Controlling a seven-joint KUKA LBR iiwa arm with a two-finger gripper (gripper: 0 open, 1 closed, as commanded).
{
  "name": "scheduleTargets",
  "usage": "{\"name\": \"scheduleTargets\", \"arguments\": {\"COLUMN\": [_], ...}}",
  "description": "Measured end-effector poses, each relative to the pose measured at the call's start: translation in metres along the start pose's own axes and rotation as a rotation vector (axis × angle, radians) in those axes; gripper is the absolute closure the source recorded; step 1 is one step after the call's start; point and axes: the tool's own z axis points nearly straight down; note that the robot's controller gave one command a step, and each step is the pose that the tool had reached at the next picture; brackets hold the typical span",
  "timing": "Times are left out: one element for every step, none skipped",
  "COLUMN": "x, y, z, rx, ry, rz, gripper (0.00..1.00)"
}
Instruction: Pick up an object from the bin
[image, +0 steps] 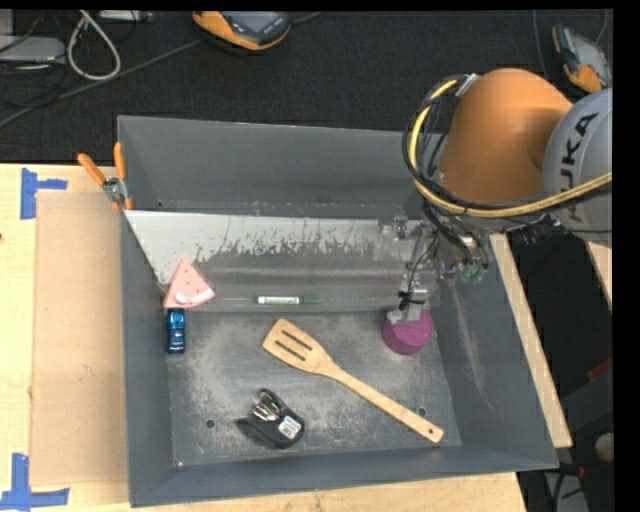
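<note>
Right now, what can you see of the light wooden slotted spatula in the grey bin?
The light wooden slotted spatula lies flat on the floor of the grey metal bin, near its middle. It looks like pale wood, one piece: a broad flat head with narrow slots and a long straight handle. It lies diagonally, head toward the view's upper left, handle end toward the lower right. Nothing touches it; the black key fob and the purple round object lie apart.

Orange domed cover (505, 125), looped black and yellow cables (424, 150), grey KUKA-lettered arm (588, 150), slim pincer (408, 303)
</note>
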Motion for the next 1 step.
{"name": "scheduleTargets", "arguments": {"x": [0.0203], "y": [0.0169], "z": [0.0850], "rx": [-0.001], "ry": [0.000], "rz": [0.093], "gripper": [0.00]}}
